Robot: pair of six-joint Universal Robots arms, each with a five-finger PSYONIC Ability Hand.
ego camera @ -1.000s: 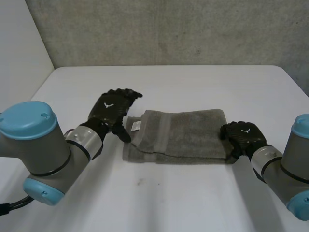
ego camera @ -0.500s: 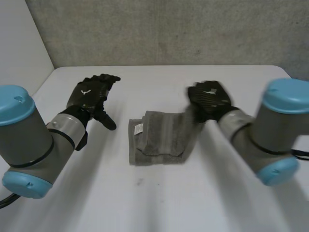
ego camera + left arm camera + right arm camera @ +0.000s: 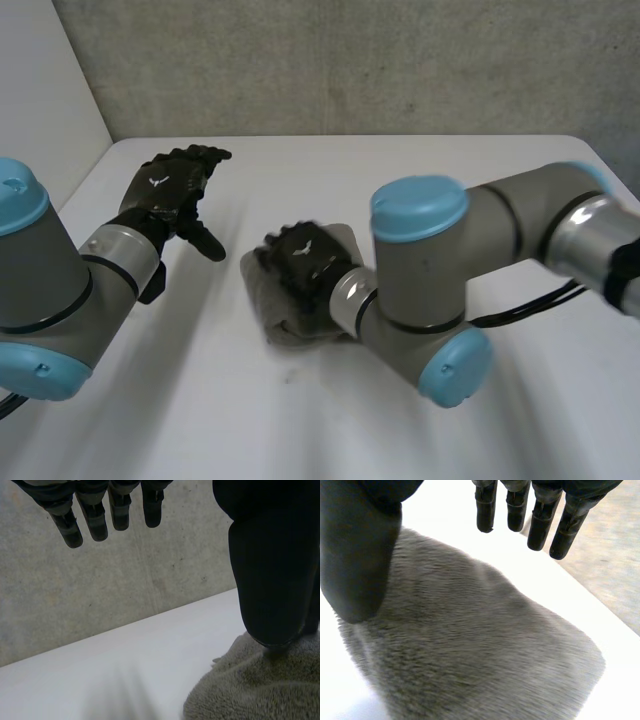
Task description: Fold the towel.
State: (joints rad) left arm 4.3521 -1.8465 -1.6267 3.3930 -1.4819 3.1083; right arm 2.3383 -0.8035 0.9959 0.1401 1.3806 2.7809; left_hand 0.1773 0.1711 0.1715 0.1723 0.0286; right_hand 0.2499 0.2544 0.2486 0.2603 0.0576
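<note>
**Right hand flat over the folded towel, left hand held clear**

A white table (image 3: pixel 420 160) stands before a rough concrete wall (image 3: pixel 350 60). Near the table's middle lies the grey towel (image 3: pixel 470 645), doubled into a thick, compact pad with one rounded edge.

The right hand (image 3: pixel 300 262) is over the top of the pad. I cannot tell whether the palm touches the pile. In its wrist view the fingers (image 3: pixel 540 525) are straight and set apart from the thumb (image 3: pixel 360 555), pinching nothing, so the hand is open with the towel under its palm. That pose seems suited to pressing the layers flat, not to lifting them. The right arm (image 3: pixel 420 260) reaches across the table, sharply bent at the elbow.

The left hand (image 3: pixel 165 190) is raised above the table, beside the towel and apart from it. Its fingers (image 3: pixel 95 520) are straight, its thumb is out, and it holds nothing. It is probably kept off to give the other arm room.
</note>
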